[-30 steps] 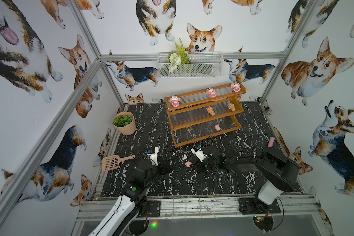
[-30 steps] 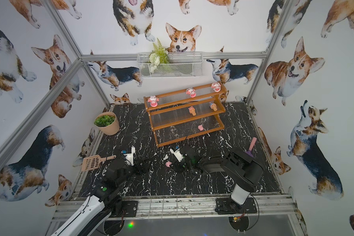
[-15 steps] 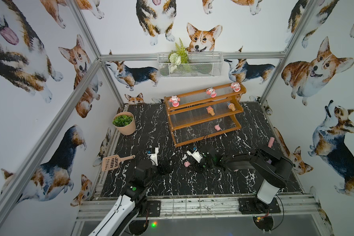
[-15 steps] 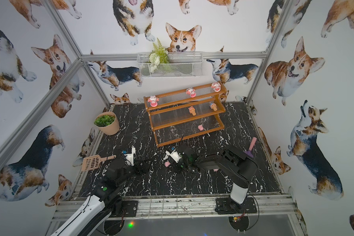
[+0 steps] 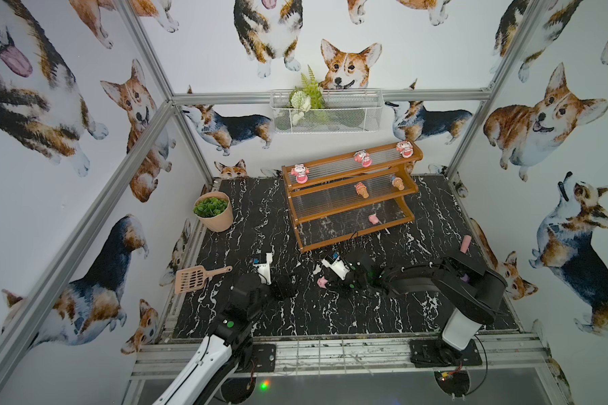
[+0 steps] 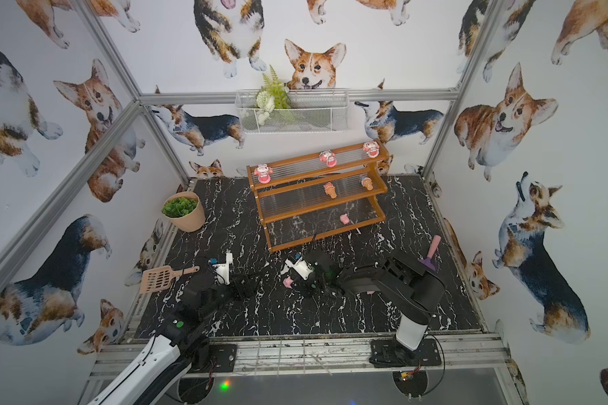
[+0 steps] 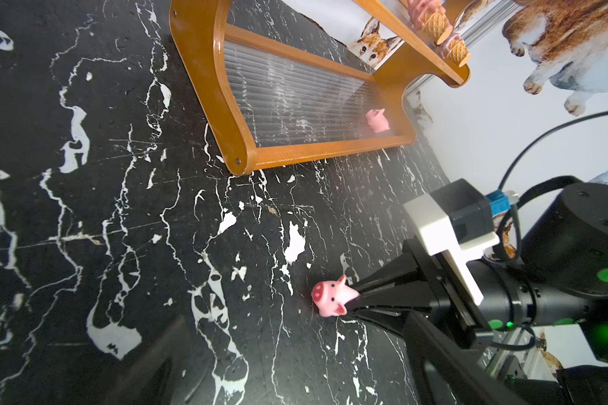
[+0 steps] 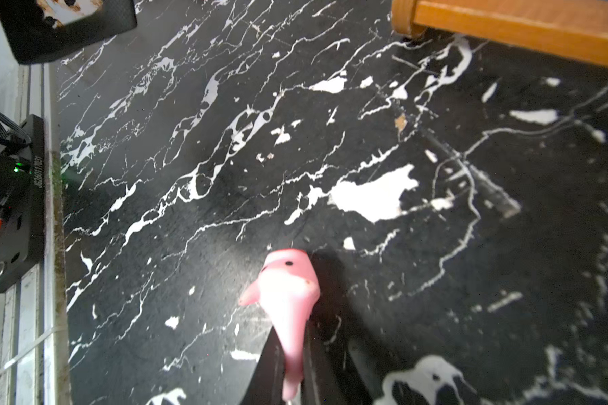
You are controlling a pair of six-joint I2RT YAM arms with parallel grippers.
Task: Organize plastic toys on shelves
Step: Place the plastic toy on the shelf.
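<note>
Black white-veined marble-pattern tabletop (image 5: 330, 315) carries an orange-brown three-tier wooden rack (image 5: 323, 203) at the back and a beige pot of green leaves (image 5: 218, 219) at back left. Beige slotted plastic scoop (image 5: 193, 278) lies near the left edge, purple scoop with pink handle (image 6: 432, 250) near the right edge.

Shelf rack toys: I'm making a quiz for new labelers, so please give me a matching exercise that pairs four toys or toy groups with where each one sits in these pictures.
Things
1. doll figurines
2. ice-cream cones
3. pig toy far from both arms
4. pig toy by the right arm

Places
A. pinched in the shut right gripper
B. top tier of the rack
C. bottom tier
D. middle tier

Pairs: 1-B, 2-D, 3-C, 4-A
</note>
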